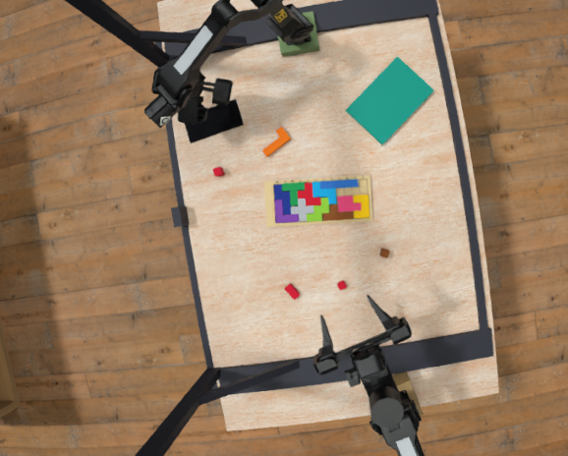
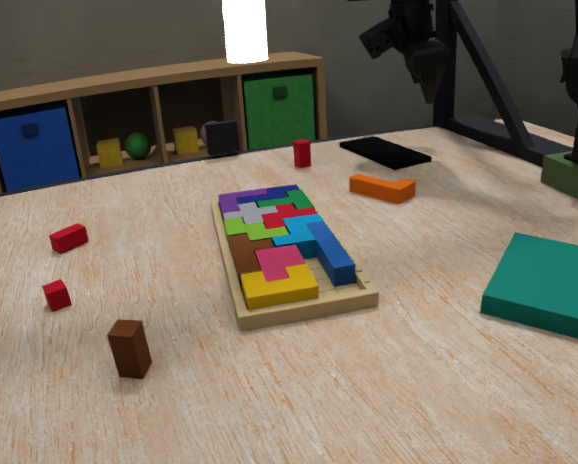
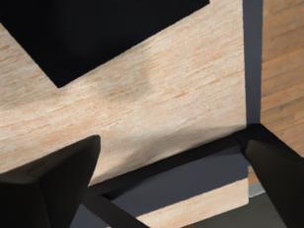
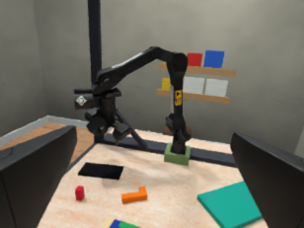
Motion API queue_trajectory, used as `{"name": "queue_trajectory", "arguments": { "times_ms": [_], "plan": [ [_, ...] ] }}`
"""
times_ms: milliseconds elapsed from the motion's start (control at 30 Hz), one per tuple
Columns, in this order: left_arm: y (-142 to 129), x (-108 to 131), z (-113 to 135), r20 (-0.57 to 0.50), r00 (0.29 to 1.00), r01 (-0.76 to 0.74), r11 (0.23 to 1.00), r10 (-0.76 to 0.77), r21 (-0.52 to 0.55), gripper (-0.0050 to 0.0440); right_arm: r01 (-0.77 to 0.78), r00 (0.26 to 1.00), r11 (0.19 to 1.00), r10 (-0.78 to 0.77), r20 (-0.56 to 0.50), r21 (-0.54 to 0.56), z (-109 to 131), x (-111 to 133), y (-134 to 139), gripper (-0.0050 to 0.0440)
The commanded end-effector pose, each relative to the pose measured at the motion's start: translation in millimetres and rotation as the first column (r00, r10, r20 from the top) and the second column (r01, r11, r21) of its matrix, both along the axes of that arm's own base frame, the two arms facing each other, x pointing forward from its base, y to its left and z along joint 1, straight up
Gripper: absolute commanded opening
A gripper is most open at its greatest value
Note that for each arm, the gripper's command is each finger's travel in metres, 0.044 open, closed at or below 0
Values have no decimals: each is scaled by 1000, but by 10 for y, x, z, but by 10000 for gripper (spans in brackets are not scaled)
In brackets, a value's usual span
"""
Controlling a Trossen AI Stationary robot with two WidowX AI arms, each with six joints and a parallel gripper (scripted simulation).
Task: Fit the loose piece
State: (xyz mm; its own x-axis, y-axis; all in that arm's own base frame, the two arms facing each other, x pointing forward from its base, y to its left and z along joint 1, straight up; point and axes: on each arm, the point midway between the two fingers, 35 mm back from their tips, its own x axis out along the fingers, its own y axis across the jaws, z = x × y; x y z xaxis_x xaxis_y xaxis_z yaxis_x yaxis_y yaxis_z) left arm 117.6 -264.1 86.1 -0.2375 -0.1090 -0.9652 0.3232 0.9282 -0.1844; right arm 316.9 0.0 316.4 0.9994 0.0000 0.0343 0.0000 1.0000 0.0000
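The wooden puzzle board [image 1: 319, 200] lies flat at the table's middle, filled with coloured pentomino pieces; it also shows in the exterior view [image 2: 292, 255]. Its L-shaped hole [image 1: 358, 190] is at one end, beside the long blue and yellow pieces [image 2: 341, 286]. The loose orange L piece [image 1: 276, 142] [image 2: 382, 188] lies flat on the table apart from the board. My left gripper [image 1: 203, 105] is open and empty, hovering above a black mat [image 1: 213, 120]. My right gripper [image 1: 352, 319] is open and empty, raised high near the opposite table edge.
A teal slab [image 1: 389, 99] lies near the left arm's green base [image 1: 300, 46]. Three red blocks [image 1: 218, 171] [image 1: 292, 291] [image 1: 342, 285] and a brown block [image 1: 384, 253] stand scattered around the board. A dark frame borders the table.
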Motion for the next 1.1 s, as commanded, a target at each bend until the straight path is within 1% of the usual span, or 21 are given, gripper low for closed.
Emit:
{"name": "queue_trajectory", "arguments": {
  "times_ms": [0, 567, 667, 733, 833, 900, 1000, 1033, 1067],
  "plan": [
    [-26, 16, 68, 14, 1000, 0, 1000, 0, -22, 440, 0, 1000, 1000, 0, 16, 0, 64, -11, 0, 440],
    [-26, 16, 68, 14, 1000, 0, 1000, 0, -22, 440, 0, 1000, 1000, 0, 16, 0, 64, -11, 0, 440],
    [5, 57, 40, 20, 1000, 9, 1000, -8, -19, 368, -1, 1000, 1000, 1, 12, -1, 88, 23, 2, 440],
    [58, 131, -7, 29, 999, 29, 999, -29, -15, 320, -4, 1000, 1000, 4, -11, -2, 45, 83, 8, 440],
    [167, 347, -64, 68, 994, 92, 995, -90, -25, 248, -12, 997, 1000, 11, -72, -6, -79, 243, 23, 440],
    [275, 536, -108, 106, 983, 152, 988, -148, -30, 200, -16, 992, 1000, 15, -127, -7, -202, 385, 34, 440],
    [485, 840, -190, 153, 975, 163, 986, -159, -13, 196, -23, 975, 1000, 21, -220, -8, -437, 618, 49, 440],
    [543, 912, -211, 165, 971, 175, 985, -171, -8, 196, -25, 970, 1000, 22, -244, -8, -501, 675, 51, 440],
    [543, 912, -211, 165, 971, 175, 985, -171, -8, 196, -25, 970, 1000, 22, -244, -8, -501, 675, 51, 440]
  ]
}}
